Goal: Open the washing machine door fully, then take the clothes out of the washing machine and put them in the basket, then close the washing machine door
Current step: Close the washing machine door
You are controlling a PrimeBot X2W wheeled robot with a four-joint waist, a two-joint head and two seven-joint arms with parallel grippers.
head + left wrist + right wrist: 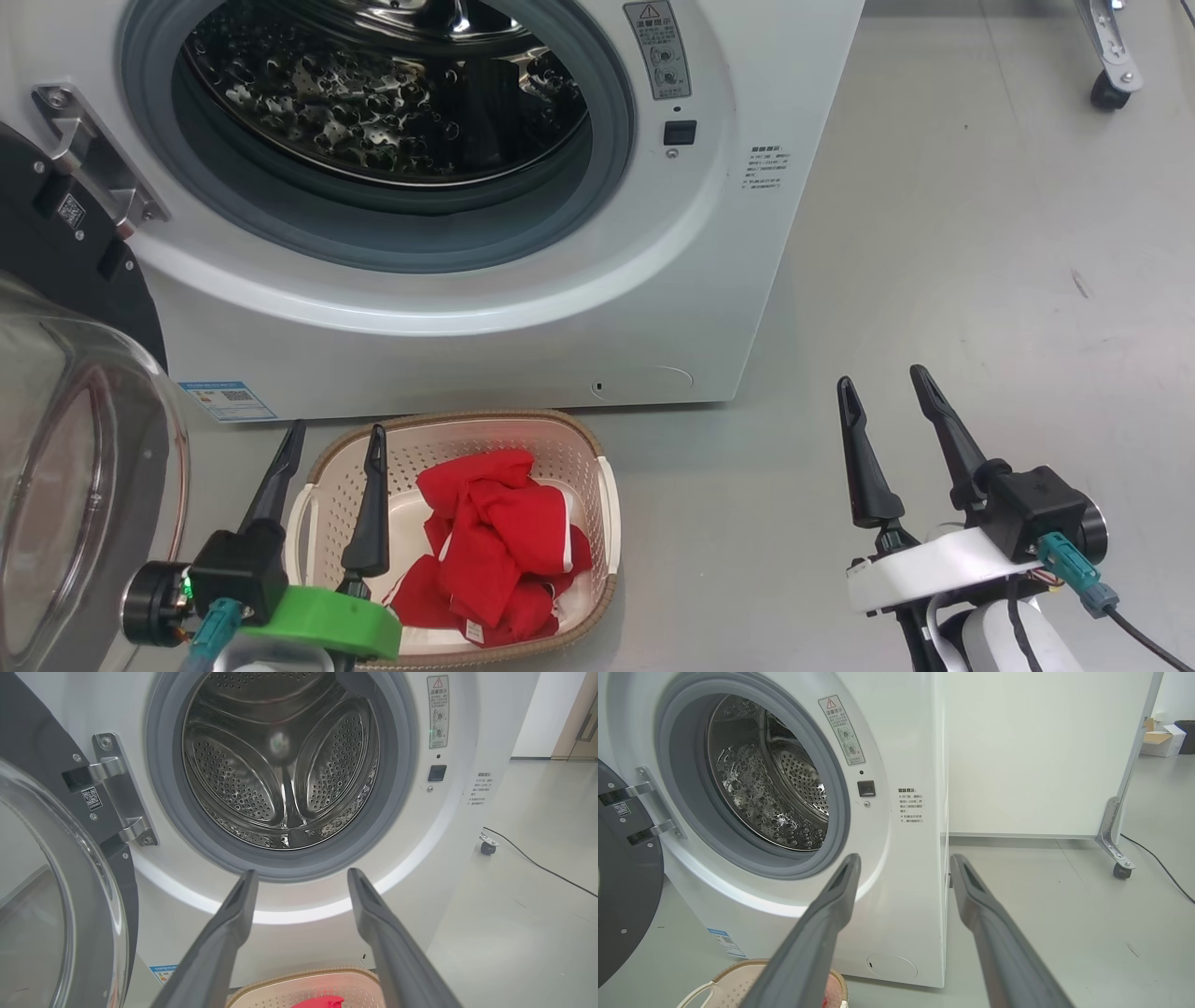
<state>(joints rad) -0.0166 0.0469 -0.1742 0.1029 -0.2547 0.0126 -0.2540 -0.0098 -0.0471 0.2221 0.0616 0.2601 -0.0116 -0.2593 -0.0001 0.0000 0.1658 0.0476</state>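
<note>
Fingers of my left gripper (pixel 336 427) spread wide, held nothing, straddled left rim of basket (pixel 485 417) as seen from head. My right gripper (pixel 882 377) likewise spread, empty, over grey floor (pixel 980 233), well apart from basket. Red clothes (pixel 495 541) lay heaped inside basket, which sat just before washing machine (pixel 560 327). Steel drum (pixel 373 112) showed through open mouth; door (pixel 84 448) hung swung open at my left.

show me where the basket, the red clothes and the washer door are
basket (pixel 467 417), head view, brown top rim
red clothes (pixel 495 541), head view, middle of pile
washer door (pixel 84 439), head view, clear glass bowl
</note>
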